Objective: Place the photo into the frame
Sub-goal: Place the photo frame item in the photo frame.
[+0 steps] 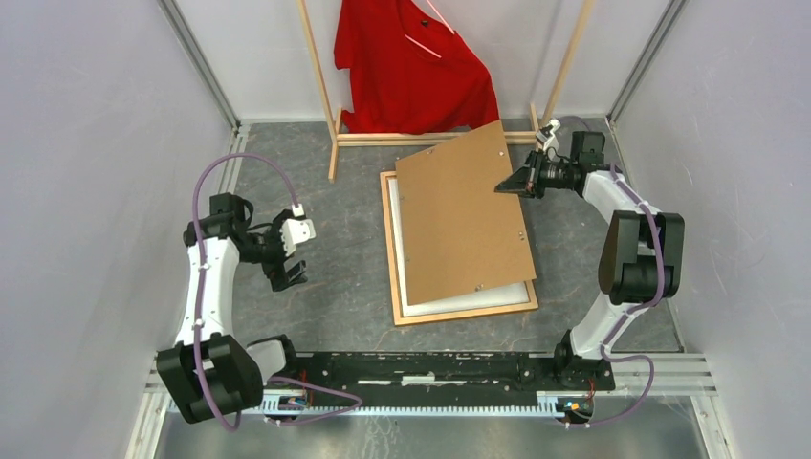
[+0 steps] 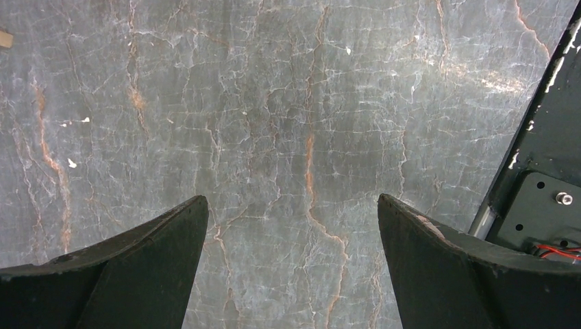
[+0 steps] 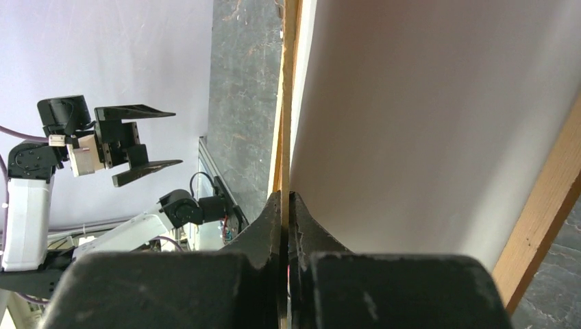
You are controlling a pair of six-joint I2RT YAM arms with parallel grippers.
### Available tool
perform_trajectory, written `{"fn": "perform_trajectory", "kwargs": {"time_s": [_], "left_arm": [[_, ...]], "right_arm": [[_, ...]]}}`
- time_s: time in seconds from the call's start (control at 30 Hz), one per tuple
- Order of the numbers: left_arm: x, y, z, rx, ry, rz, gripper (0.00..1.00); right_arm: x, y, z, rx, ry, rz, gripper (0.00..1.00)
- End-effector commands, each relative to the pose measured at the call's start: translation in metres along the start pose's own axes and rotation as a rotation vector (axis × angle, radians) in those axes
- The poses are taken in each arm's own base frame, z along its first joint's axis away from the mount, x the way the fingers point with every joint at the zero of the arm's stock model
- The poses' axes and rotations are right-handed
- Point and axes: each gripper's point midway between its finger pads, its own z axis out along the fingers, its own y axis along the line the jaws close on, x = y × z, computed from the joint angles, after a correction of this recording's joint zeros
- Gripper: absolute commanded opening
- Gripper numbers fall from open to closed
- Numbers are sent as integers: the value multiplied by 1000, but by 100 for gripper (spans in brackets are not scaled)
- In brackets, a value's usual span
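Orange-brown rectangular wooden frame (image 1: 466, 313) seemingly holds the white-backed photo (image 1: 483, 295) already. Over the frame, the flat brown backing board (image 1: 464, 215), pinched in the right gripper (image 1: 501, 185)'s jaws, is not yet lowered; the left gripper (image 1: 295, 255)'s jaws gape empty.

The left arm (image 1: 204, 287) and right arm (image 1: 636, 253) are wearing white shells between bulky black joints, purple cables trailing along them. The left gripper (image 2: 292, 197) is showing black tapered fingers (image 2: 445, 274).

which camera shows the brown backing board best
The top external view: the whole backing board shows, askew over the frame, its right edge pinched by the right hand. The right wrist view catches only its thin edge; the left wrist view, none.
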Motion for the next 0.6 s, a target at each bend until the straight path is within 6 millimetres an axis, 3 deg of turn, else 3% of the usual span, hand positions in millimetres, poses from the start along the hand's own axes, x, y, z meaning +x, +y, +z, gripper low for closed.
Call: {"fn": "perform_trajectory", "kwargs": {"time_s": [0.0,0.4,0.57], "left_arm": [[2,6,3,3,4,70,99],[9,7,13,21,5,72,98],[12,7,17,10,5,81,98]], "right_arm": [[-16,11,-6,-39,-1,-78,0],[4,9,-5,-80,7,5,0],[23,0,0,-65,25,41,0]]}}
